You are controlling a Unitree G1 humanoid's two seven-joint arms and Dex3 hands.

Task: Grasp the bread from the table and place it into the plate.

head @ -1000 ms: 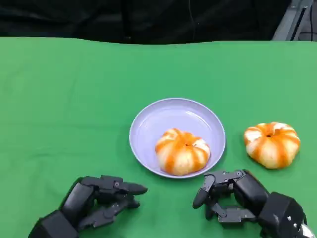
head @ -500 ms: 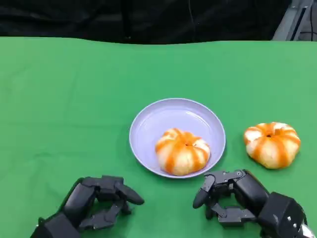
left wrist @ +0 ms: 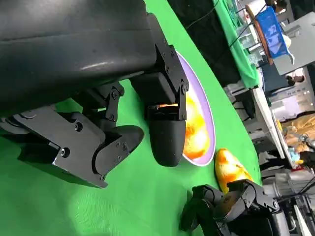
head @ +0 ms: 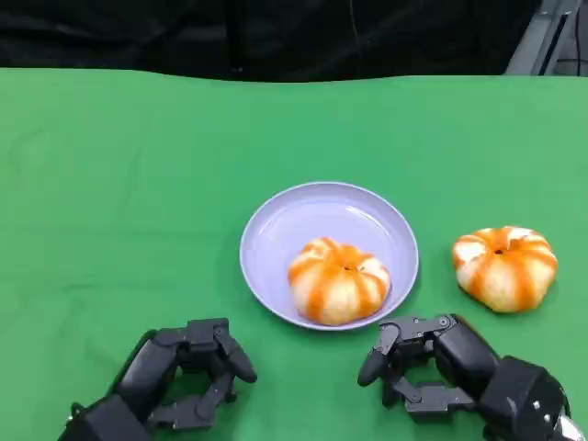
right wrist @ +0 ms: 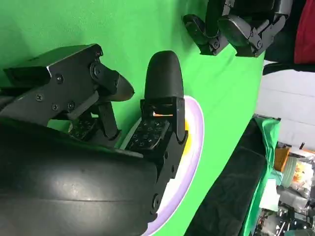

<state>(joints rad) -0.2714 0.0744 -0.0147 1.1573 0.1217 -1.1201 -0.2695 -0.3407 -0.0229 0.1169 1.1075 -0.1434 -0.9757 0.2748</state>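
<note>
A lilac plate (head: 312,216) sits mid-table with one orange-striped bread bun (head: 338,280) lying in its near half. A second bread bun (head: 503,266) rests on the green cloth to the right of the plate. My left hand (head: 188,381) lies low at the near left, short of the plate, its fingers bent inward and holding nothing. My right hand (head: 427,363) sits just in front of the plate's right rim and the table bun, fingers bent, thumb apart, empty. The left wrist view shows the plate (left wrist: 204,110), both buns (left wrist: 194,132) (left wrist: 229,167) and my right hand (left wrist: 221,211).
Green cloth (head: 119,202) covers the whole table, with broad bare areas left of and behind the plate. The table's far edge meets a dark backdrop (head: 276,37). In the right wrist view my left hand (right wrist: 231,24) lies beyond the plate rim (right wrist: 194,147).
My left hand's fingers have curled inward from stretched out and the hand has drawn back slightly. The right hand, plate and both buns have stayed still.
</note>
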